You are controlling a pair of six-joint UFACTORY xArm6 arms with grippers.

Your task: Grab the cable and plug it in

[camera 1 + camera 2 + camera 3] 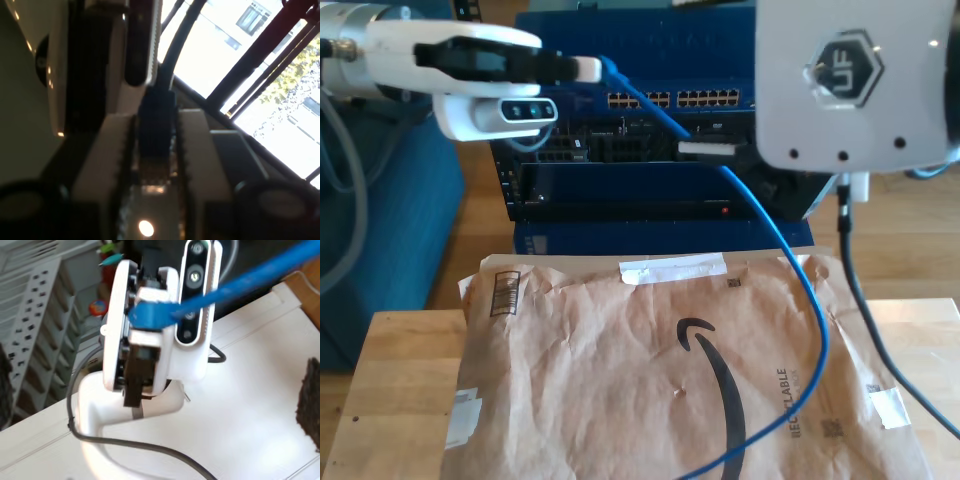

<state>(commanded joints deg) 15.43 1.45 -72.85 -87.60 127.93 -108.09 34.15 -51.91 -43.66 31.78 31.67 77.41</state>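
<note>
the cable (pixel 775 245) has a smooth, bright-blue plastic jacket with a slight sheen. my first gripper (pixel 156 150) has ribbed, matt white plastic pads (pixel 192 145). my second gripper (pixel 145 315) sits in a glossy white plastic housing. the mailer (pixel 650 370) is creased, matt brown paper with strips of pale tape. the table (pixel 390 380) is light wood with visible grain. the rack unit (pixel 670 100) looks like painted blue metal.

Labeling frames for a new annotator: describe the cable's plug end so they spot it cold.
Find the blue equipment rack behind the paper mailer. At the exterior view's upper left, my first gripper holds the cable by its blue plug, the one bright-blue line.
</note>
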